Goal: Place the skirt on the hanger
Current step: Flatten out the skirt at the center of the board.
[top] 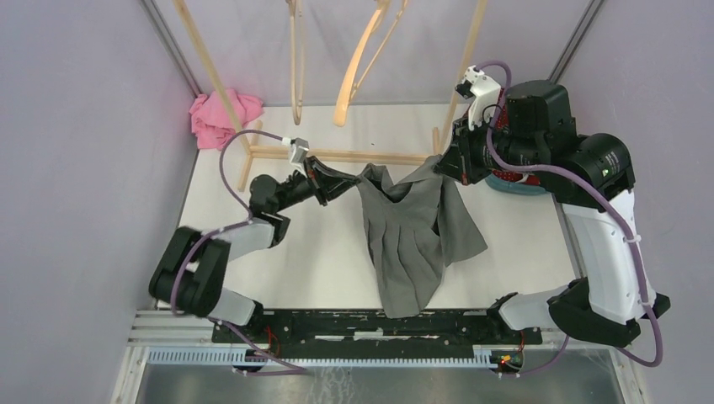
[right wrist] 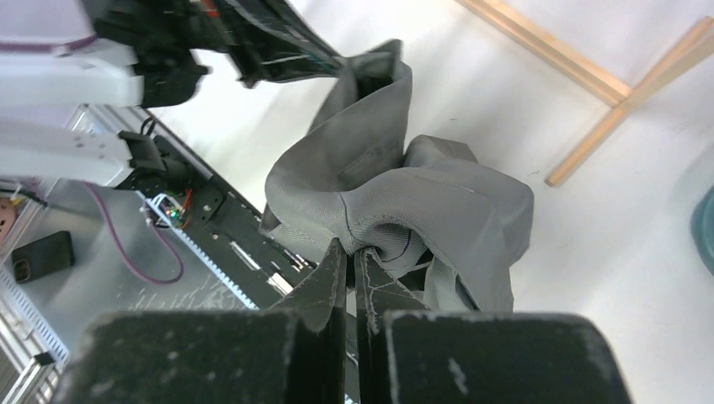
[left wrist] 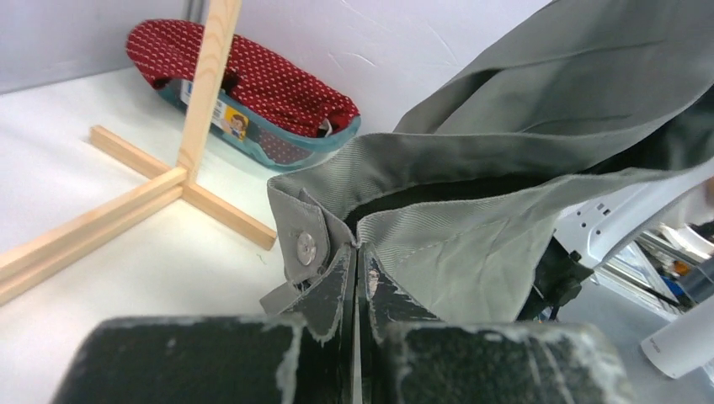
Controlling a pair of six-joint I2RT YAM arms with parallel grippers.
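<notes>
With the left fingers [left wrist: 333,295] and right fingers [right wrist: 324,282] each pinching the waistband [left wrist: 438,227] of the grey skirt [top: 412,236], hung above the bench [top: 320,261] short of the hanger [top: 358,63], a shallow pinch could slip under tension.

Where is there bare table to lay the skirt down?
Bare table lies between the left arm and the skirt, and between skirt and right arm. Crowded: mid-table, where the left end effector and right end effector hold it, and around the pink cloth and basket.
</notes>
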